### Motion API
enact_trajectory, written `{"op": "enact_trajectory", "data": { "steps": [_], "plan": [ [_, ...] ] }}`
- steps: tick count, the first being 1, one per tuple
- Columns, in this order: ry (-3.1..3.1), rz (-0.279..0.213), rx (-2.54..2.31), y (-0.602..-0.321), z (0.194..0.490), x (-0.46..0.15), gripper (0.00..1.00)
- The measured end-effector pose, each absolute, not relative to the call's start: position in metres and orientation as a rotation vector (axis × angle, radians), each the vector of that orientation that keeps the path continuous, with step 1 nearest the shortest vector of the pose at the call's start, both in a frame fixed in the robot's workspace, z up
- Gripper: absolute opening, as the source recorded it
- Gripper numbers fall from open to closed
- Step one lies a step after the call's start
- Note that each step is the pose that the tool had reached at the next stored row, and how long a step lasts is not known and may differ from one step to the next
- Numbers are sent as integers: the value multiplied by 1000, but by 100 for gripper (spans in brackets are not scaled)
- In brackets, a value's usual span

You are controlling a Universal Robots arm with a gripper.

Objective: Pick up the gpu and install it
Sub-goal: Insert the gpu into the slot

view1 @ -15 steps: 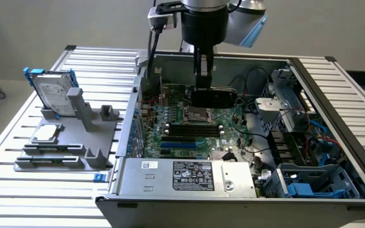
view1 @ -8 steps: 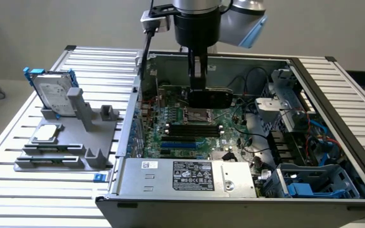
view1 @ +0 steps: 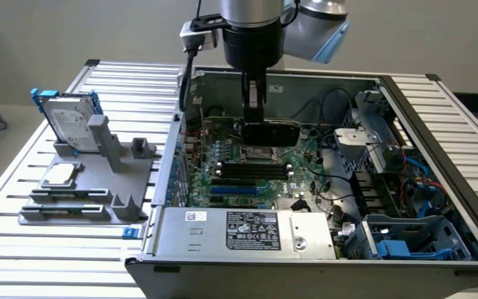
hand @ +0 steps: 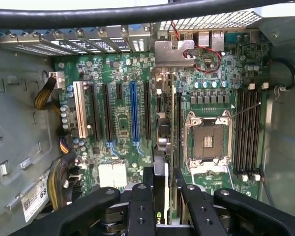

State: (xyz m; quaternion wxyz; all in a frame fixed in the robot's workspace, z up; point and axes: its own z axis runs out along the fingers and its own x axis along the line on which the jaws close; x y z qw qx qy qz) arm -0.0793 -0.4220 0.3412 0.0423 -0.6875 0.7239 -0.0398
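Observation:
My gripper (view1: 256,118) hangs inside the open computer case (view1: 438,118), shut on the gpu (view1: 270,133). The black card sits just above the green motherboard (view1: 248,177), near its far edge. In the wrist view the gpu (hand: 168,128) shows edge-on between my fingers (hand: 140,196), and its silver end bracket (hand: 168,53) is still short of the case's rear slot openings. The card stands over the motherboard (hand: 118,123) between a black expansion slot (hand: 147,110) and the CPU socket (hand: 208,140). I cannot tell whether its lower edge touches a slot.
A blue slot (hand: 133,110) and a white slot (hand: 79,110) lie beside the card. Memory slots (hand: 248,132) and cable bundles (hand: 49,93) flank the board. Outside the case, a silver hard drive (view1: 66,121) with blue rails stands on a grey fixture (view1: 81,199). The power supply (view1: 251,230) fills the case's near side.

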Motion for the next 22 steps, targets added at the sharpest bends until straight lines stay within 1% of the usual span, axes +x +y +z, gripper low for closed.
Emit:
{"op": "enact_trajectory", "data": {
  "steps": [9, 22],
  "plan": [
    [2219, -109, -2113, -422, 333, -87, 26],
    [2217, -108, -2117, -427, 329, -96, 26]
  ]
}}
